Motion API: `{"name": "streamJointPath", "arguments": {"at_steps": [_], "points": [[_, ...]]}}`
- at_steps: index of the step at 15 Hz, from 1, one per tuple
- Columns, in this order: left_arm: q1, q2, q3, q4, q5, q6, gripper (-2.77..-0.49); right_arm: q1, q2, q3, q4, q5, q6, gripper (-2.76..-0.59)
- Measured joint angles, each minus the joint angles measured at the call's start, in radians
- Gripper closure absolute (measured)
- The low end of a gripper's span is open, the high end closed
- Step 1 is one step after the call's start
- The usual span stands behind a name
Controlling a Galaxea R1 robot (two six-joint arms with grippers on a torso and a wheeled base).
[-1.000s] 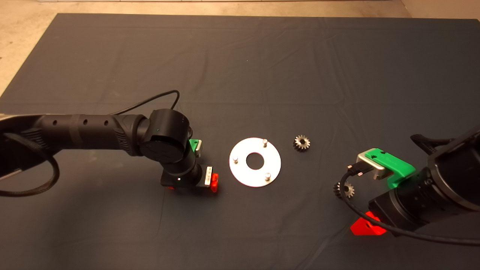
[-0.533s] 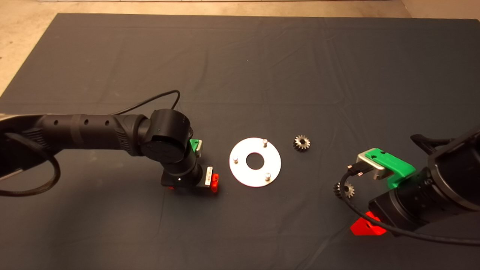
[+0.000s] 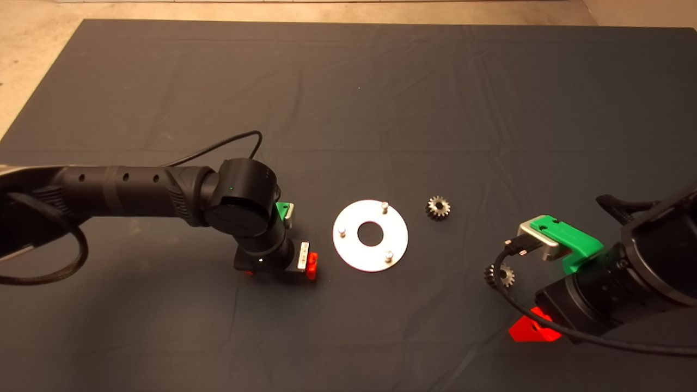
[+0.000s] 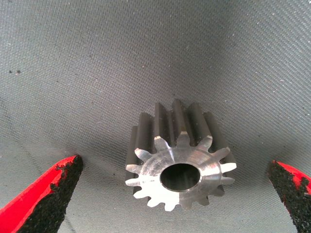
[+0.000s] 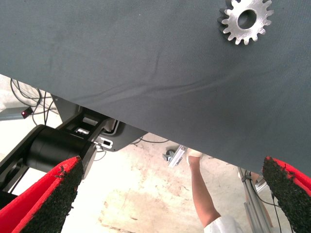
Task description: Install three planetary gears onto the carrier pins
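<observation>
A flat silvery disc (image 3: pixel 348 250) lies mid-mat with three bare carrier pins (image 3: pixel 385 206) standing on it. My left gripper (image 3: pixel 309 263) points down at the mat just left of the disc. In the left wrist view it is open (image 4: pixel 174 165), its fingers (image 4: pixel 46 196) wide on either side of one planetary gear (image 4: pixel 180 160) resting on the mat, untouched. That gear is hidden in the head view. A second gear (image 3: pixel 438 207) lies right of the disc. A third gear (image 3: pixel 501 275) (image 5: pixel 246 19) sits by my right gripper (image 3: pixel 531 326), which is open and parked at the lower right.
A black cable (image 3: pixel 512 299) from the right wrist crosses in front of the third gear. The right wrist view looks past the mat's edge (image 5: pixel 146 128) to the floor, a robot base (image 5: pixel 53 145) and a person's leg (image 5: pixel 204 194).
</observation>
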Motion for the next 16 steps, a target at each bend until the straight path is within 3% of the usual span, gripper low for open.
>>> {"name": "streamJointPath", "arguments": {"at_steps": [5, 9, 11, 16], "points": [[-0.001, 0.000, 0.000, -0.011, -0.001, 0.000, -2.77, 0.000, 0.000, 0.000, 0.000, 0.000, 0.000, -2.75], [-0.016, 0.000, 0.000, -0.026, -0.024, 0.000, -2.77, 0.000, 0.000, 0.000, 0.000, 0.000, 0.000, -2.75], [-0.028, 0.001, -0.001, -0.030, -0.026, 0.000, -2.77, 0.000, 0.000, 0.000, 0.000, 0.000, 0.000, -2.75], [-0.033, 0.006, -0.011, -0.039, -0.026, 0.000, -2.67, 0.000, 0.000, 0.000, 0.000, 0.000, 0.000, -2.75]]}}
